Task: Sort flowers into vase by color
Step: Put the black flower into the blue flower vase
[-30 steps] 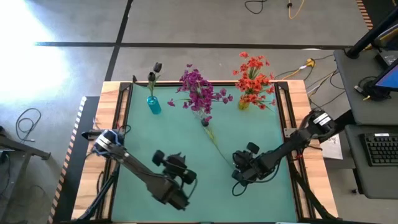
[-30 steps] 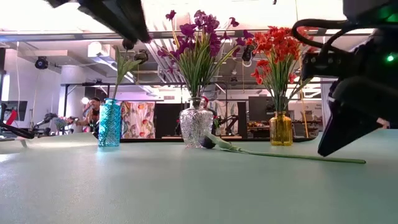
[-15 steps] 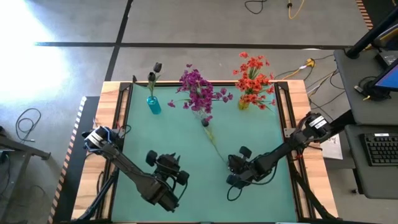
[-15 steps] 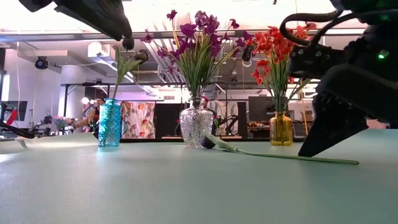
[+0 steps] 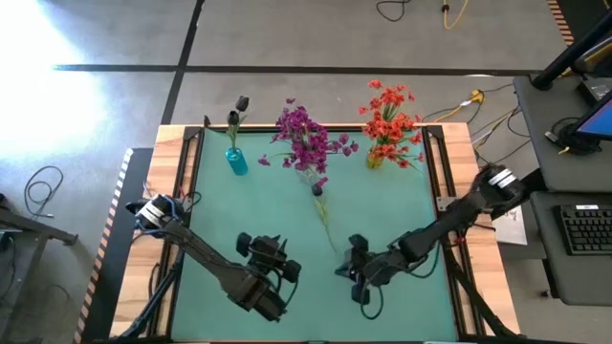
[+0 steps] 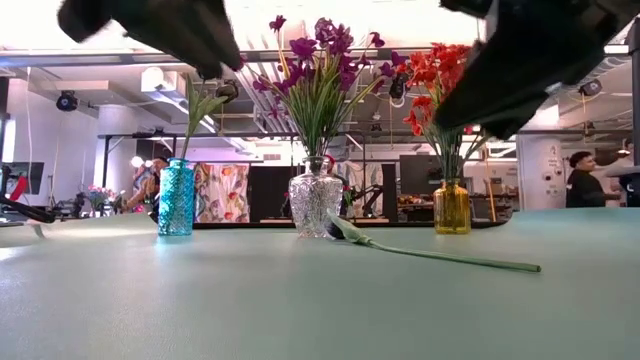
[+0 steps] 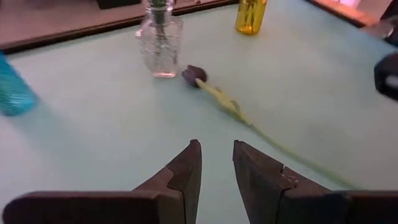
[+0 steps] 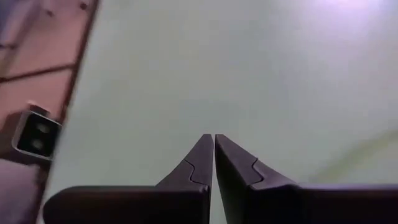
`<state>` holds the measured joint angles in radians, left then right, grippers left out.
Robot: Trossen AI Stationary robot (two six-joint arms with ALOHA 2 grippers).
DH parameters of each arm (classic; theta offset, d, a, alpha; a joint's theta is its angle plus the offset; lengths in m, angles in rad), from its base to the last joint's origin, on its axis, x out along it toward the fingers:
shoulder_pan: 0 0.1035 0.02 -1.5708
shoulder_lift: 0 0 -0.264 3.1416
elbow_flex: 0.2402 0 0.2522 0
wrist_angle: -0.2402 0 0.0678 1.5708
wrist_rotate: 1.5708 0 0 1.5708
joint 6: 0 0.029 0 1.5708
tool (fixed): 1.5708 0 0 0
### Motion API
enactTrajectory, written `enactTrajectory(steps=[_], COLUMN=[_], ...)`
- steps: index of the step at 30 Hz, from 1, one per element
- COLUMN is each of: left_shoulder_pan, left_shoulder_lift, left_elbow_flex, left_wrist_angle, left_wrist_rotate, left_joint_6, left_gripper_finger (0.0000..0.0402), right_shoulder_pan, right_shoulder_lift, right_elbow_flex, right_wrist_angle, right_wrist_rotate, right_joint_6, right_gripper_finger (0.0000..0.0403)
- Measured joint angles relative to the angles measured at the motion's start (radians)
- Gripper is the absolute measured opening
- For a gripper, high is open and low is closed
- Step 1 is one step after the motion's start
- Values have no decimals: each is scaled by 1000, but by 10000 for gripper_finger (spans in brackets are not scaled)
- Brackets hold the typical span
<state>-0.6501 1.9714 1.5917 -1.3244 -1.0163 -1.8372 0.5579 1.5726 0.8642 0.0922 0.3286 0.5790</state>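
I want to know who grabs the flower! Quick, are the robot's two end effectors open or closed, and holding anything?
Left end effector: slightly open, holding nothing.
Right end effector: closed, holding nothing; the loose flower lies on the table.

Low view: both arms enter from the top edge as dark blurred masses, cut off; grippers not discernible there.

Left wrist view: clear vase (image 7: 160,38) and yellow vase (image 7: 250,14) cropped at top edge, flowers out of frame; blue vase (image 7: 12,87) cut by left edge. Loose flower's stem (image 7: 261,138) fades to a blur toward lower right. Dark blurred shape at right edge, unidentifiable.

Right wrist view: pale streak (image 8: 357,152) at right, too blurred to identify.
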Motion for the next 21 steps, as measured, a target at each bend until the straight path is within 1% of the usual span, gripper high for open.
enactTrajectory(steps=[3, 6, 8, 10, 11, 13, 15, 18, 21], left_shoulder_pan=[34, 72, 97, 118, 127, 143, 156, 173, 190], left_shoulder_lift=[44, 79, 99, 117, 122, 127, 131, 135, 135], left_elbow_flex=[0, 0, 0, 1, 3, 5, 7, 5, 17], left_wrist_angle=[86, 119, 138, 175, 198, 235, 243, 235, 253], left_wrist_rotate=[-10, 28, 43, 53, 73, 76, 80, 133, 136], left_joint_6=[62, 145, 162, 132, 99, 33, 23, 11, -8], left_gripper_finger=[84, 84, 84, 84, 84, 86, 92, 112, 141], right_shoulder_pan=[14, 38, 56, 73, 81, 91, 97, 97, 97], right_shoulder_lift=[-102, -207, -266, -315, -337, -372, -393, -411, -413], right_elbow_flex=[0, 0, -1, -2, -2, -3, -3, -3, -4], right_wrist_angle=[-189, -384, -496, -569, -598, -631, -643, -641, -641], right_wrist_rotate=[62, 155, 206, 250, 265, 290, 301, 302, 303], right_joint_6=[9, 61, 94, 128, 136, 140, 137, 109, 77], right_gripper_finger=[11, 11, 11, 11, 11, 11, 11, 11, 11])
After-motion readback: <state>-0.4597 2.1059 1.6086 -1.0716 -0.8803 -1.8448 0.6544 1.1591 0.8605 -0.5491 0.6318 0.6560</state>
